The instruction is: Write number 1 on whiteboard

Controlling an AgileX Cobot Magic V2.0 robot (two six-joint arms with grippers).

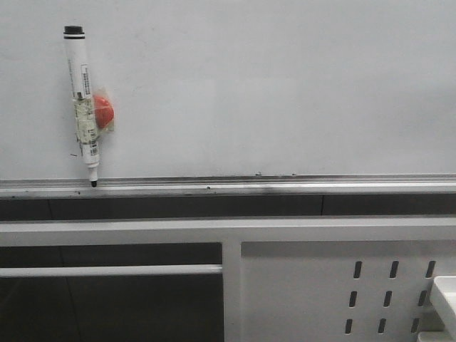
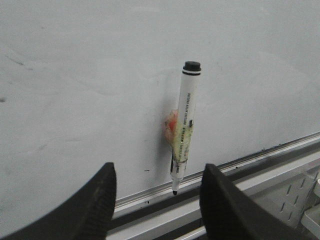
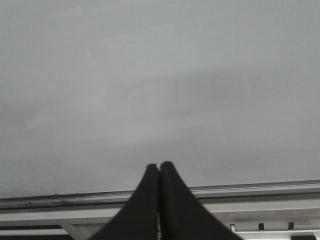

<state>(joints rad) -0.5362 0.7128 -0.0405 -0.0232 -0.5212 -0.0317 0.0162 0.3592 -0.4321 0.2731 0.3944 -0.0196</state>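
Standing nearly upright at the upper left of the front frame, the marker pen (image 1: 83, 100) leans against the whiteboard (image 1: 271, 85), tip down on the silver tray rail (image 1: 285, 185), black end cap uppermost. An orange-red lump (image 1: 104, 112) sits behind the barrel at mid-height, taped on; probably a magnet mount, though I cannot confirm it.

No number 1 on the board yet; surface shows only faint smudges and a tiny dark tick low beside the pen.

Left gripper (image 2: 157, 195): released, jaws spread wide, pen right of the middle of the gap, nearer the right finger in the left wrist frame but well beyond the fingertips, not touching. Right gripper (image 3: 159, 172): clenched on nothing, fingertips pressed together, facing bare board at frame centre.

Handling judgement:
- Pen looks light, rigid plastic, with a smooth barrel, so likely slippery under hard pads.
- Best hold is on the upper barrel, above the orange lump and below the cap, leaving the tip clear.
- The tip appears already uncapped; avoid dragging it along the rail.
- If the mount is magnetic, expect a small tug on lift-off; the pen may pivot in the grasp.
- Board is glossy and stiff; light contact pressure should suffice for a stroke.
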